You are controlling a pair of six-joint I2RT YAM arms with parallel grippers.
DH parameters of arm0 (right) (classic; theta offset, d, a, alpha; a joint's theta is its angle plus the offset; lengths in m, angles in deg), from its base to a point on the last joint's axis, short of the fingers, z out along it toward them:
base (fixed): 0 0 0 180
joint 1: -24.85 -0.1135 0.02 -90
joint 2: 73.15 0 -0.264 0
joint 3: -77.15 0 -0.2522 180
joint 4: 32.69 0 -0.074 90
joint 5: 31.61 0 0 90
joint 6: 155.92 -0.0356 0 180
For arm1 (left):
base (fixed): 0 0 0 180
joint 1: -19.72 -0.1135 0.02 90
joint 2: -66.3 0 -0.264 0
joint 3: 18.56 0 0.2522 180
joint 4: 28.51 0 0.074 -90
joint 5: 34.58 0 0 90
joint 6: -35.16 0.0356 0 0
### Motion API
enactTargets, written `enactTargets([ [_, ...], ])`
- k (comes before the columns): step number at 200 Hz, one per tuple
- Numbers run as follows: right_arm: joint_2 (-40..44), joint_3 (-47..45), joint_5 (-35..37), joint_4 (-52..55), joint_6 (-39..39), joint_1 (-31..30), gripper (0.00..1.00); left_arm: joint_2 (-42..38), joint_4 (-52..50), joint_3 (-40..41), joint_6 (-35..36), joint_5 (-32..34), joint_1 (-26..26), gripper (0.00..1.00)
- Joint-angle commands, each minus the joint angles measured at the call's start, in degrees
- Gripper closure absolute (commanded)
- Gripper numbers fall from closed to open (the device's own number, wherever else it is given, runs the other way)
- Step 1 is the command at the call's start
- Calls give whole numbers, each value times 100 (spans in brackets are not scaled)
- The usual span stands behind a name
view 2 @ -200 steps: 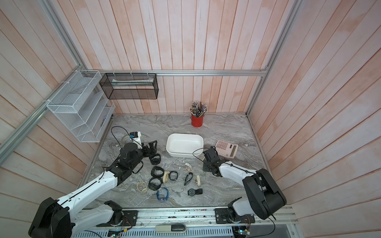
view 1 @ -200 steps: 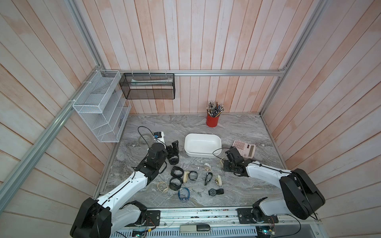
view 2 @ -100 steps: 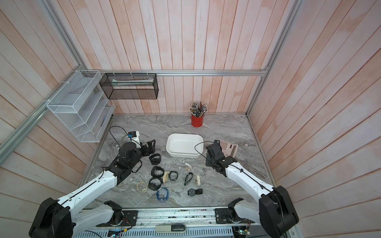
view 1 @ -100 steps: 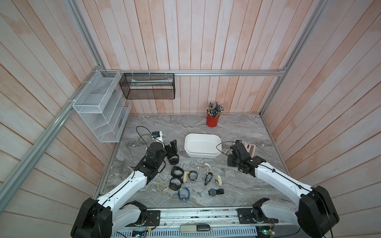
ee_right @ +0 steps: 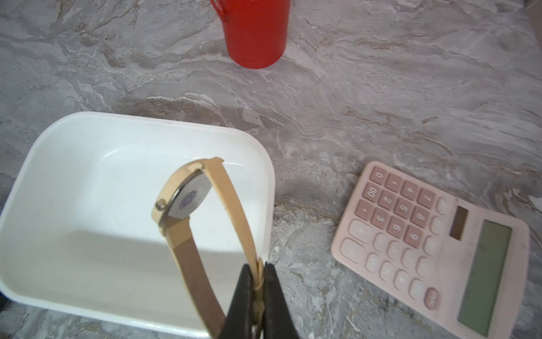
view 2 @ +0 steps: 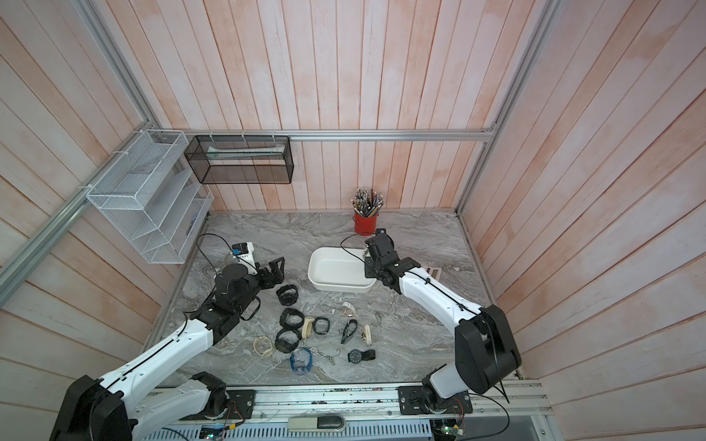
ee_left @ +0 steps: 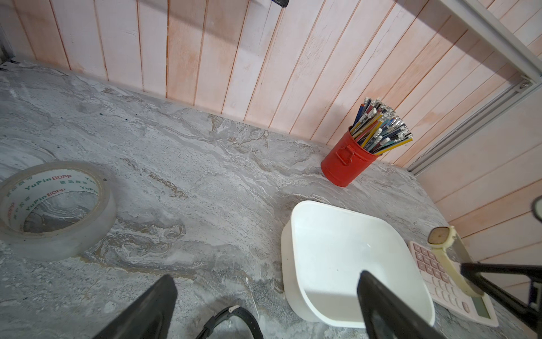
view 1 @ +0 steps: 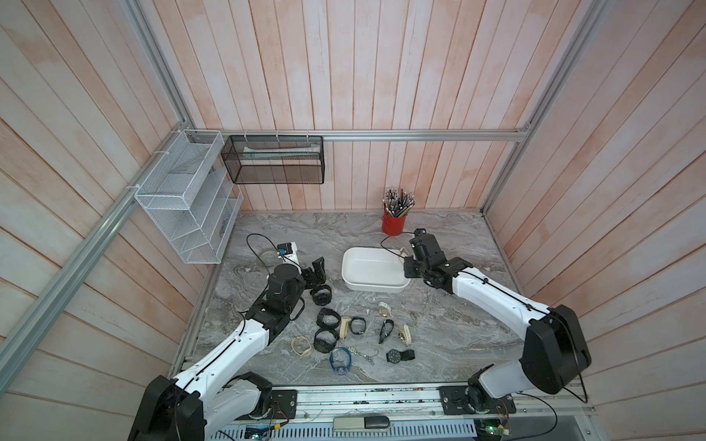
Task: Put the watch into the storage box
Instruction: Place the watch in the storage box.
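Black, cream and blue loose watches (view 1: 326, 341) lie scattered across the near half of the grey marbled counter (view 1: 458, 336). Beyond them, at 9 o'clock from the storage box (view 1: 366, 287), the left end effector (view 1: 317, 269) hangs with its jaws spread wide and nothing between them, just above a black watch (view 1: 322, 294).

At the box's 3 o'clock end, the right end effector (ee_right: 258, 276) has its jaws closed tight on the cream strap of the watch (ee_right: 187, 199), which is clear of the counter. In the right wrist view the watch case hangs over the box's empty white floor, while the pinch point sits about over the rim. A pink calculator (ee_right: 434, 246) lies just past the box at 3 o'clock, and a red pencil cup (view 1: 394, 223) stands farthest back, at the box's 1 o'clock.

The carry looks all but done, and the release is yet to come. The next move likely calls for a short shift toward 9 o'clock and a small drop before the jaws part, so the looped strap falls inside rather than catching the rim.
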State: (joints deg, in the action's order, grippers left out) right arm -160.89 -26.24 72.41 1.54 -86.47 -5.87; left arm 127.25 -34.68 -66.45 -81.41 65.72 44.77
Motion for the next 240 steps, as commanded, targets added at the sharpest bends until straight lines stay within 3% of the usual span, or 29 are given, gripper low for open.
enactTargets([
  [1,-378,308,-359,-152,194,-73,100,-157,-189,108,-22,203,-38,3],
  [65,-1425,491,-516,-473,262,-74,100,-180,-306,114,-29,226,-74,3],
  [163,-2282,816,-355,-711,221,-51,100,-189,-388,99,-2,340,-108,3],
  [177,-2258,836,-410,-708,210,-48,93,-190,-390,85,-5,341,-111,3],
  [194,-2141,817,-465,-729,202,-31,77,-185,-382,88,1,341,-109,3],
  [217,-1834,803,-592,-763,206,-20,63,-161,-358,74,2,336,-116,3],
  [240,-1440,818,-653,-790,193,-11,55,-145,-312,81,4,319,-116,3],
])
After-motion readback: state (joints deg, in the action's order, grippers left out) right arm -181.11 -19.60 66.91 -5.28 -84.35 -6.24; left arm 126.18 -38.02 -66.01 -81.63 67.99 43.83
